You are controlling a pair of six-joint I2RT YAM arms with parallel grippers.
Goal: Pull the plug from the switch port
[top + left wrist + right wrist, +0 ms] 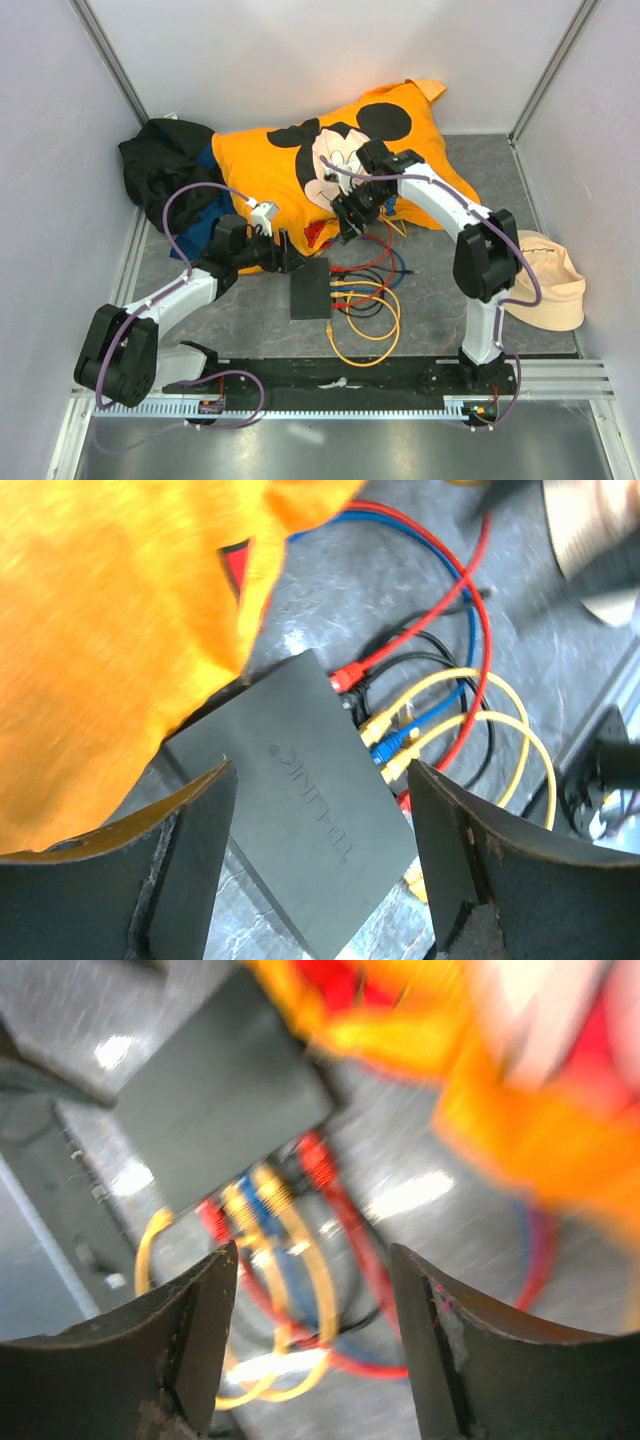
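The switch (310,287) is a flat dark grey box lying on the grey table. Its socket edge faces right, with red, yellow and blue plugs (340,285) in a row. In the left wrist view the switch (300,810) lies below and between my left fingers, with a red plug (347,678) and a blue plug (388,745) in its far edge. My left gripper (320,770) is open and holds nothing; it hangs at the switch's back left corner (290,255). My right gripper (350,215) is open above the cables. Its blurred view shows the switch (215,1100) and the plug row (250,1195) beyond the gripper (312,1255).
An orange Mickey Mouse cushion (340,160) lies behind the switch, with a black heap of cloth (165,160) at its left. A beige hat (545,285) sits at the right wall. Loops of red, yellow, black and blue cable (365,310) spread right of the switch.
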